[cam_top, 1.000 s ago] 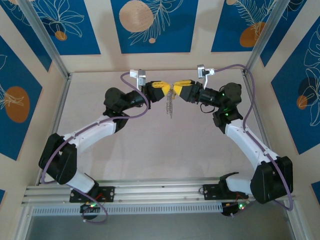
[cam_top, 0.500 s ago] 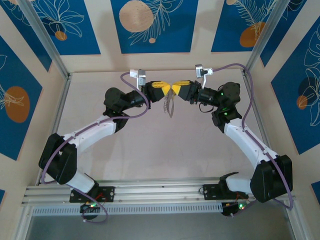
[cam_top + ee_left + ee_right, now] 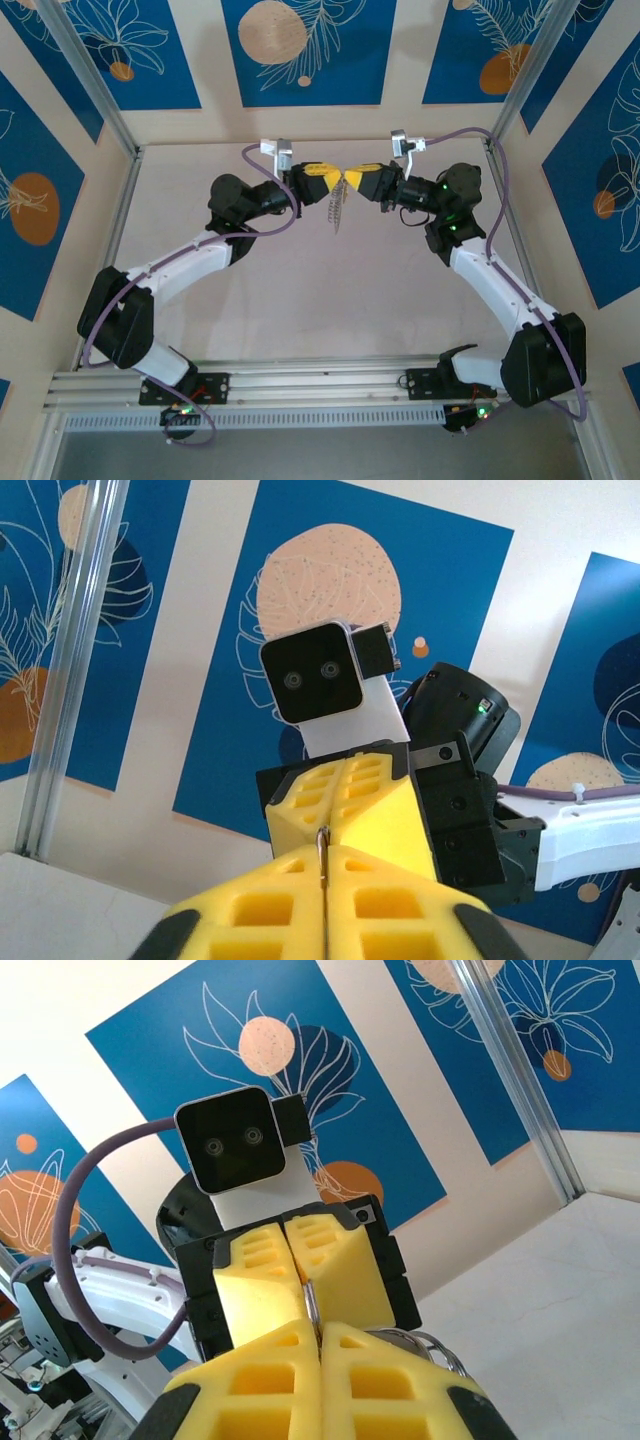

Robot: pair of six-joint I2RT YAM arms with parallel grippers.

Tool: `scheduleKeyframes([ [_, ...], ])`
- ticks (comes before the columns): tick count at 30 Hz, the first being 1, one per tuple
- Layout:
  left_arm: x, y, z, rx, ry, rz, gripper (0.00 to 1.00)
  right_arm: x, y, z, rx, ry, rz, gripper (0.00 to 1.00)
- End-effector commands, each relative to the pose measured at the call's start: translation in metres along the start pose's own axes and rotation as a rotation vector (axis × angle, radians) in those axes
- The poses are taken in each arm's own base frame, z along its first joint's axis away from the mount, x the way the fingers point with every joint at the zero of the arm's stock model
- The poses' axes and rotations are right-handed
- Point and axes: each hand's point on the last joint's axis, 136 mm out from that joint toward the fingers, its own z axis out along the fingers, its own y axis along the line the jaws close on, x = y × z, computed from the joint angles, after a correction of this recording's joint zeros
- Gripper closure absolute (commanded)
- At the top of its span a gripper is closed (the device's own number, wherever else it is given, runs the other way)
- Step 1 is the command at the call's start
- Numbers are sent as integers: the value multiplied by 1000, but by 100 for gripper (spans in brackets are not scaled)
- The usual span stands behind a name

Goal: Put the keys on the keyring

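You've got both arms raised over the far half of the table, grippers nose to nose. In the top view the L gripper and R gripper meet tip to tip w/ yellow pads touching, and the keyring hangs just below that meeting pt, its silvery chain-like strip dangling straight down, clear of the table surface. From the L wrist cam, your L gripper is fully closed, pads flush along the seam, w/ a thin grey metal edge poking up out of the seam; it looks like the keyring seen edge-on. Directly opposite, the R gripper sits w/ its pads pressed together, and its white wrist camera is above them. From the R wrist cam, your R gripper is also closed w/ no gap btwn pads; you can't tell whether anything is pinched inside. The L gripper faces it, a pale metal sliver showing where the two sets of tips meet. A few silvery wire loops show just right of the R pads, low down. The key is too small to make out, so you can't tell where it sits.
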Motion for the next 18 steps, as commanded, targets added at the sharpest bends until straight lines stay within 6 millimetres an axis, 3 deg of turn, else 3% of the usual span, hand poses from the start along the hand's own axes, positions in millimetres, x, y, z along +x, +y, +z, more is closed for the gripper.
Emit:
scheduleKeyframes([
  [1,-28,-10,-11,1,-44,89,78,-10,4,-7,24,-1,-39,100],
  [2,-28,-9,-13,-5,-41,90,69,-11,3,-7,28,2,-45,100],
  [6,-31,-6,-20,-33,-33,97,49,-12,2,-7,41,28,-63,100],
  [10,-30,0,-26,-59,14,106,40,-9,0,-5,53,68,-88,100],
  [18,-11,11,-28,-78,235,136,31,2,-4,-1,54,194,-161,100],
])
